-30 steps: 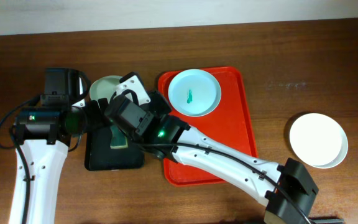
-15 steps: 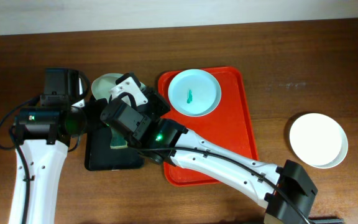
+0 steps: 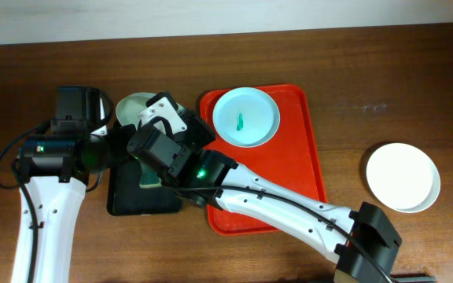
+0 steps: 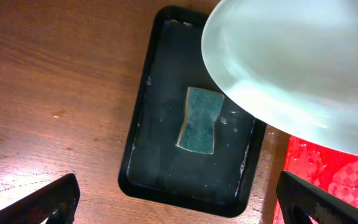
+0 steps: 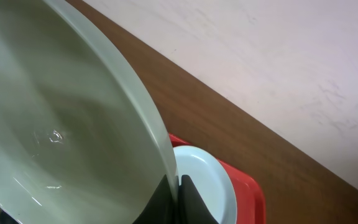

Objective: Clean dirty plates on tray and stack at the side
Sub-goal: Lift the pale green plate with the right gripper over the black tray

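I counted three plates. The right gripper (image 5: 179, 186) was clamped on the rim of the mint green plate (image 5: 55, 124), holding it tilted above the far end of the black tray (image 4: 142, 155), off the red tray (image 3: 289, 196). The pale blue plate (image 3: 245, 116) lay in the far part of the red tray, the only plate on it, with one small teal smear (image 3: 241, 121) near its centre. The white plate (image 3: 403, 177) sat alone on the table (image 3: 368, 71), well apart from the red tray on the right side.

There were two trays, red and black, side by side. In the black one I saw a single sponge (image 4: 199, 119), green face up, lying flat on the wet bottom.

The left gripper (image 4: 178, 186) hung over the black tray with its two fingers (image 4: 55, 202) spread wide apart, holding nothing.
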